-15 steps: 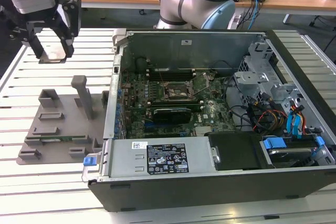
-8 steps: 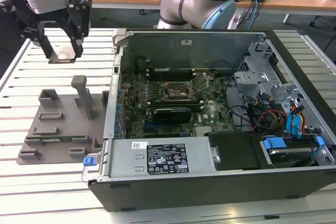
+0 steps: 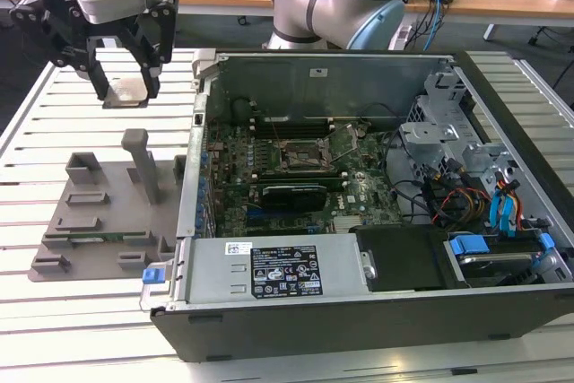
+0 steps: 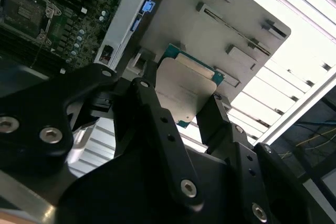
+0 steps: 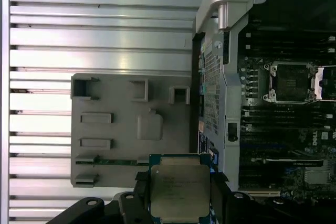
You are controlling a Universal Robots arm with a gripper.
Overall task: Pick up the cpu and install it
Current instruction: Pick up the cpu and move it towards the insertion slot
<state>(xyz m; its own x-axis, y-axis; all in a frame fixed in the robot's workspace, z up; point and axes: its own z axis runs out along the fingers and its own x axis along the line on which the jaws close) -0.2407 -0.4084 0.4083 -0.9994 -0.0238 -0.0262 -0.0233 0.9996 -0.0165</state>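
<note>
Flat square cpu (image 5: 178, 190), matte silver-grey lid on a green rim, clamped by its edges in my black gripper (image 5: 179, 205), held in the air near the grey plastic fixture plate (image 5: 121, 129) with its raised blocks, slatted metal table (image 5: 100, 24) beneath, beside it I see the open computer case (image 3: 359, 195) with its dark square socket (image 5: 291, 82).

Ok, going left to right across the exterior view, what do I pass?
gripper, fingers shut on the cpu → computer case wall → motherboard socket → blue-tabbed drive bay. The grey fixture plate is left out because it overlaps the gripper.
</note>
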